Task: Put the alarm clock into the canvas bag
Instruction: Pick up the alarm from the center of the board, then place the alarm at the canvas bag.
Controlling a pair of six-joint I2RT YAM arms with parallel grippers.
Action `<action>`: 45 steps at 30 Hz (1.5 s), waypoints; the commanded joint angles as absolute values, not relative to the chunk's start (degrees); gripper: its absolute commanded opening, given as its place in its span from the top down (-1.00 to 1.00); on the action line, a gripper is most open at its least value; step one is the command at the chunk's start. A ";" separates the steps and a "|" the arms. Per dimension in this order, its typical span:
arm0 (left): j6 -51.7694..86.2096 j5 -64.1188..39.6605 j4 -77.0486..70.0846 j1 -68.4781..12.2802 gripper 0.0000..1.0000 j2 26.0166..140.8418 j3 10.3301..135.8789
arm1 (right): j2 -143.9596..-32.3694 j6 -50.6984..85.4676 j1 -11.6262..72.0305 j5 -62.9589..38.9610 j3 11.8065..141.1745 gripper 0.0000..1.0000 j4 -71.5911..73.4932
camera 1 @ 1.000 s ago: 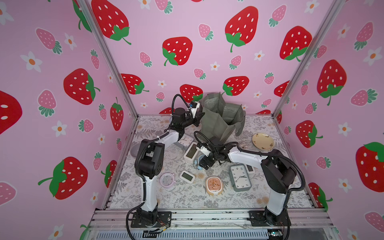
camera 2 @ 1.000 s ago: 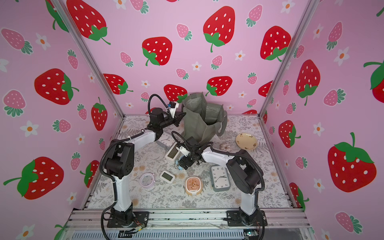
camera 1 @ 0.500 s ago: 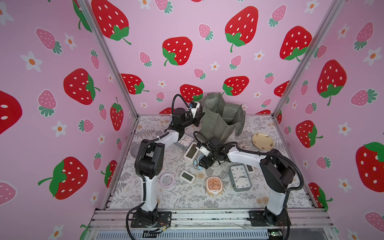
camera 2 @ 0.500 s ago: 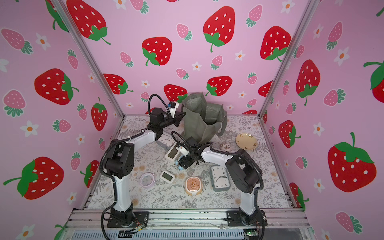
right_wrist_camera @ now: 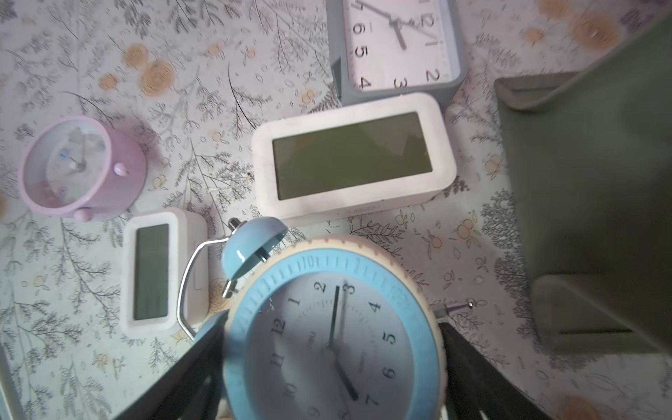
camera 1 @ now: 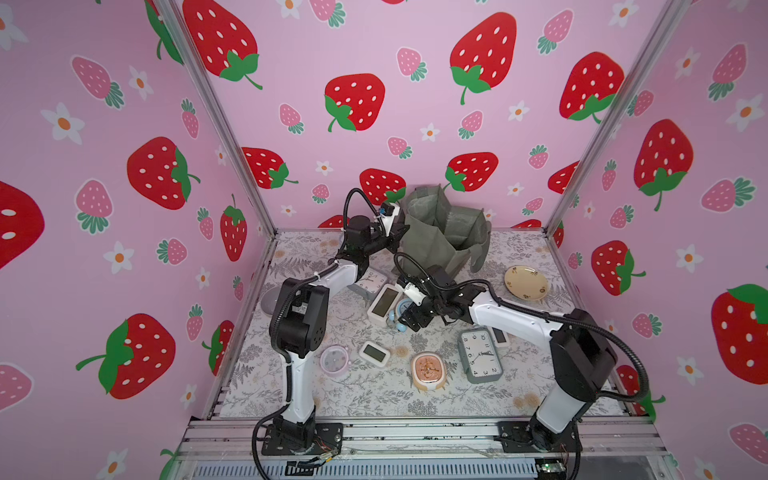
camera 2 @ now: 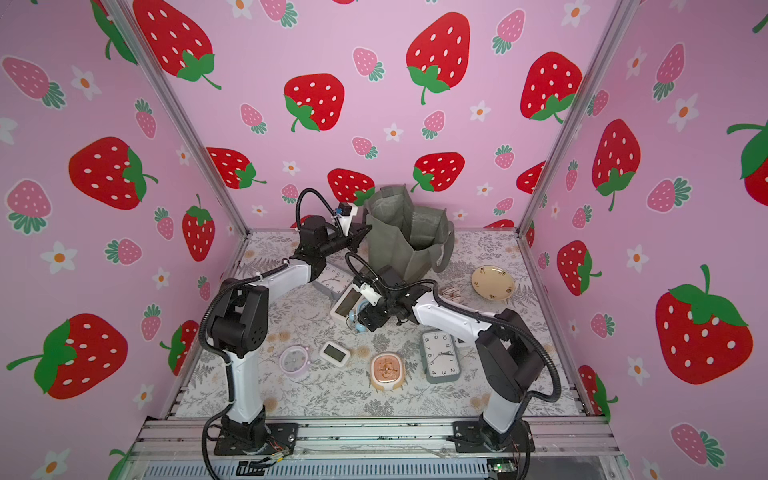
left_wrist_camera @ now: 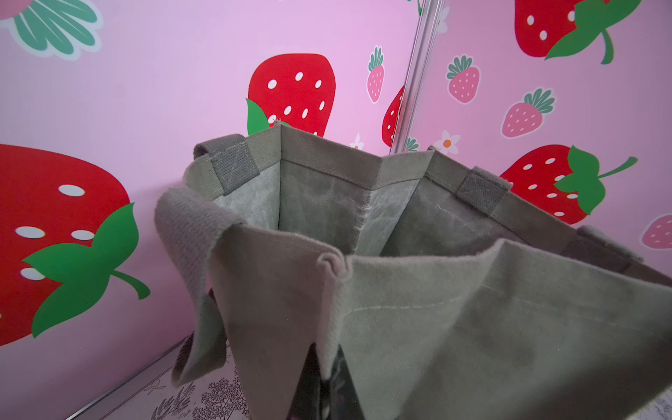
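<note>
Right pincer (camera 1: pixel 409 320) has closed on blue alarm clock (right_wrist_camera: pixel 334 338); left pincer (camera 1: pixel 400 232) pinches canvas bag (camera 1: pixel 432 247) rim.

You are looking into a booth of three pink walls (camera 1: pixel 415 137), far, left and right, all printed with red and pink strawberries and white flowers. Bare metal posts (camera 1: pixel 220 124) stand in the two far corners. The floor (camera 1: pixel 374 399) wears a pale print of grey ferns and small orange blossoms. Aluminium rails (camera 1: pixel 415 432) run along its near edge. The light is soft and even.
</note>
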State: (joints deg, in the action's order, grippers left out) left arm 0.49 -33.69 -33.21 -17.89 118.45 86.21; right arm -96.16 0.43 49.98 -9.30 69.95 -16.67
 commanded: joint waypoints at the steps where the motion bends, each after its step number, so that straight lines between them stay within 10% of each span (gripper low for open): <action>1: 0.39 -34.71 -32.32 -17.93 1.00 120.43 87.79 | -91.07 0.40 49.65 -9.97 70.95 -0.55 -17.40; 20: -0.42 -34.28 -31.68 -18.12 1.00 119.97 87.71 | -85.83 -4.77 38.72 -11.09 89.99 -0.50 -25.79; 45: -0.34 -34.55 -31.51 -18.13 1.00 120.41 87.89 | -105.25 -2.74 24.38 -8.72 114.39 -0.49 -29.34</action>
